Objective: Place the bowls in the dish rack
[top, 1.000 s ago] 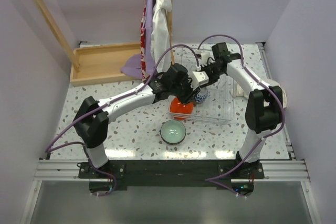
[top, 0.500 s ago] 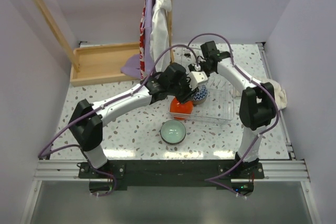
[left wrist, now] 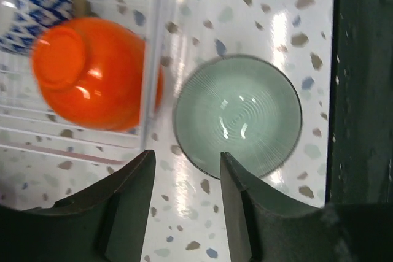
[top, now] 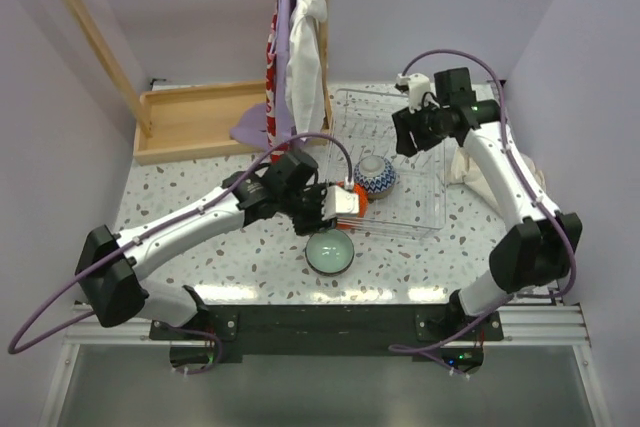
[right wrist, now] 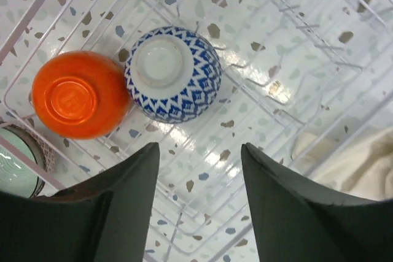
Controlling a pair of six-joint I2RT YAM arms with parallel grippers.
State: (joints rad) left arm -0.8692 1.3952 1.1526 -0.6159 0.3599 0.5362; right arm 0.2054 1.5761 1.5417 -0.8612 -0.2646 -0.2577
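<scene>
Three bowls are showing. The orange bowl [right wrist: 77, 93] and blue bowl [right wrist: 174, 73] are sitting upside down, side by side, in the one rack [top: 410, 209]. The green bowl [left wrist: 238, 115] is resting upright on the table [top: 230, 257] just outside. The left pincer [left wrist: 185, 164] and right pincer [right wrist: 199, 151] are hanging wide, gripping nothing.

**Top external view:** the whole counter [top: 420, 262] is seen steeply from above its near edge. **Wrist views:** both are taken at close range and directed downward. The orange bowl [right wrist: 77, 93] and mint bowl [left wrist: 238, 115] are shared by all three views.
</scene>
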